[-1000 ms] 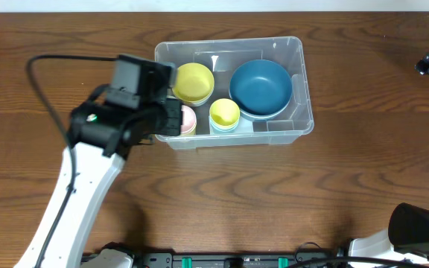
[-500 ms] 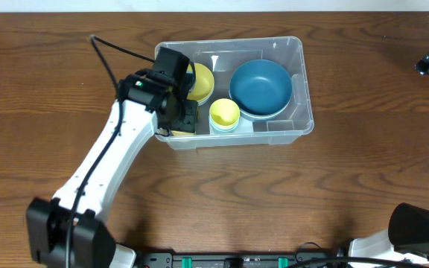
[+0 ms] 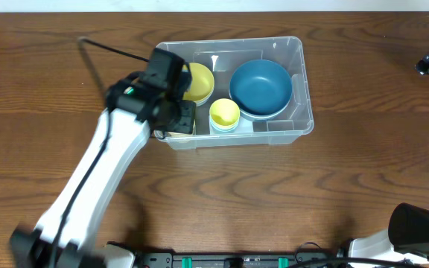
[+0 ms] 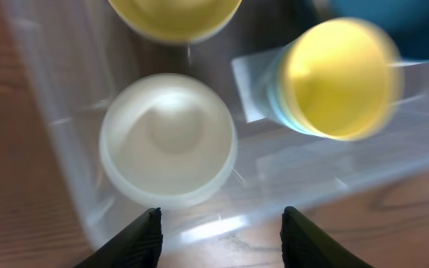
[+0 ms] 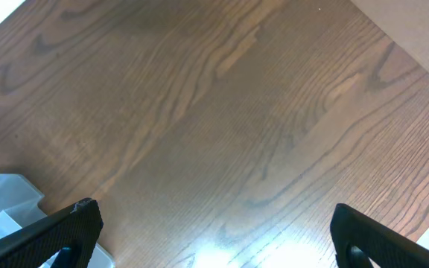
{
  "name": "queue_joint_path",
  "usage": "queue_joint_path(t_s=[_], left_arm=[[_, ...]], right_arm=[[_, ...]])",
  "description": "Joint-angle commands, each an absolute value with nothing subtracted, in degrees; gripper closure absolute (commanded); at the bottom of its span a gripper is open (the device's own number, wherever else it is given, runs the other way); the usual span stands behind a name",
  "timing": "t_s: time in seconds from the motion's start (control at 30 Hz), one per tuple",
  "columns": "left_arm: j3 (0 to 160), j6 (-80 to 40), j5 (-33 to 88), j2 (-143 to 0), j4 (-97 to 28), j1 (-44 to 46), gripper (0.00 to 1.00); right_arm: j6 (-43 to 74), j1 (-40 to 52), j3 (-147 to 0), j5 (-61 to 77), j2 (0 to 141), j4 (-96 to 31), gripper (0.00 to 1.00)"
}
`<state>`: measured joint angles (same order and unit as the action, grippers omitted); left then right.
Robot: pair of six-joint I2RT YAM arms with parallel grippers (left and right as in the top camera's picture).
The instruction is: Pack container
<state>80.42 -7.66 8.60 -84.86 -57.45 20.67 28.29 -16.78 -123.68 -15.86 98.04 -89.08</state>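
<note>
- Over the near-left corner of the container (image 3: 229,42), the left gripper (image 4: 222,231) now has its fingers parted with nothing between them. A second ago it was clamped shut at the bin's left wall with a pinkish bowl showing beside it.
- A pale bowl (image 4: 168,139) sits upright in the pinkish bowl just below those fingers and apart from them. Judgement: it has just been released, so this item counts as packed.
- The container sits at the table's centre-rear. It also holds a large yellow bowl (image 3: 196,80), a blue bowl (image 3: 260,85) and a small yellow bowl (image 3: 224,113) nested on a light blue one.
- The right gripper (image 5: 214,238) is spread wide and empty over the bare table (image 5: 222,112), well off to the right.
- Limits: from overhead the left wrist covers the pale bowl. The wrist view is blurred, so the bowl's true colour is uncertain. No unpacked items are visible, so whether any remain cannot be confirmed.
</note>
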Motion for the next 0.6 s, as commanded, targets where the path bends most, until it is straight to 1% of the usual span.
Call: queue_joint_path(t_s=[0.0,0.07,0.13,0.2,0.37,0.43,0.57], left_arm=[[82.39,-8.16,8.08,-76.27,-58.41,20.45,0.43],[82.37,-8.16,8.08,-72.40,-58.67,20.45,0.34],[82.37,-8.16,8.08,-68.75,-58.98,20.45,0.19],[82.37,-8.16,8.08,-65.98,-59.33,20.45,0.07],[82.37,-8.19,8.10,-59.83,-59.51,20.45,0.00],[82.37,-8.21,8.14,-57.60,-59.48,20.45,0.02],[82.37,-8.23,8.54,-53.25,-59.07,20.45,0.02]], right_arm=[[29.12,-16.86,-123.57,-16.08,98.04,-89.17,0.01],[29.12,-16.86,-123.57,-16.08,98.04,-89.19,0.01],[29.12,-16.86,-123.57,-16.08,98.04,-89.17,0.01],[29.10,-16.86,-123.57,-16.08,98.04,-89.19,0.01],[29.12,-16.86,-123.57,-16.08,98.04,-89.17,0.01],[29.10,-16.86,-123.57,-16.08,98.04,-89.19,0.01],[29.10,-16.86,-123.57,-16.08,98.04,-89.19,0.01]])
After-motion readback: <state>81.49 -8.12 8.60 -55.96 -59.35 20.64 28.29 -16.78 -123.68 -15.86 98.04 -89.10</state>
